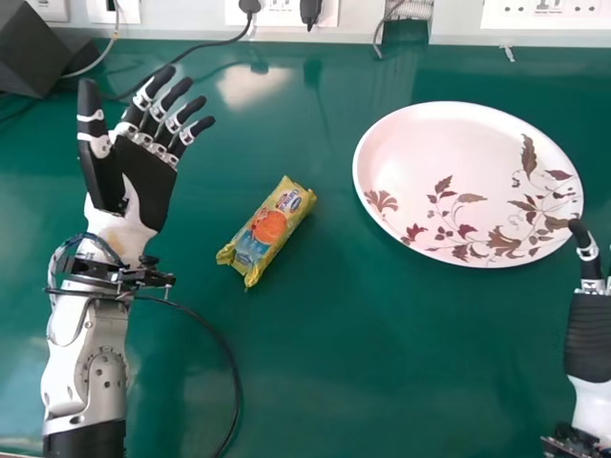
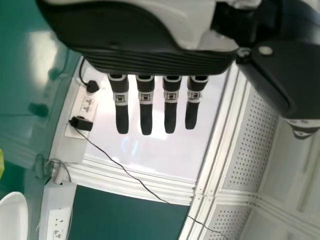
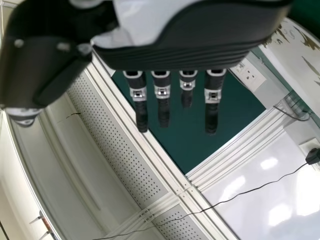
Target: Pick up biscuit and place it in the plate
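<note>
Looking risky here first on the turn: holding the left hand [image 1: 145, 181] open over toward the desk's [image 1: 382, 363] far left corner, fingers straight, gripping nothing, palm facing inward. Needing a roll of the wrist, probably, before any grasp, and possibly clipping the biscuit [image 1: 268, 232] if turning too low and too close. Pressing down off-centre, maybe, and sending it skidding or spinning over that smooth green surface. Closing too hard, perhaps, and crumbling whatever is inside; closing too lightly, and letting it slide out on the lift. Watching that cable [image 1: 230, 360] too, looping from the left wrist toward the desk's near edge, possibly dragging or snagging on the sweep across. Then heading for the plate [image 1: 420, 153], toward the far right corner, and perhaps bumping the raised rim if carrying too low, or meeting the right hand [image 1: 590, 329], waiting open at the rim's near right side. Not telling from here whether touching there or hovering just above; risking a nudged plate either way.

And now the biscuit itself: lying flat on the desk a little left of the middle, slanting, well apart from the left hand, off to its right and slightly nearer the desk's near edge. Sitting between that hand and the plate, touching neither.
</note>
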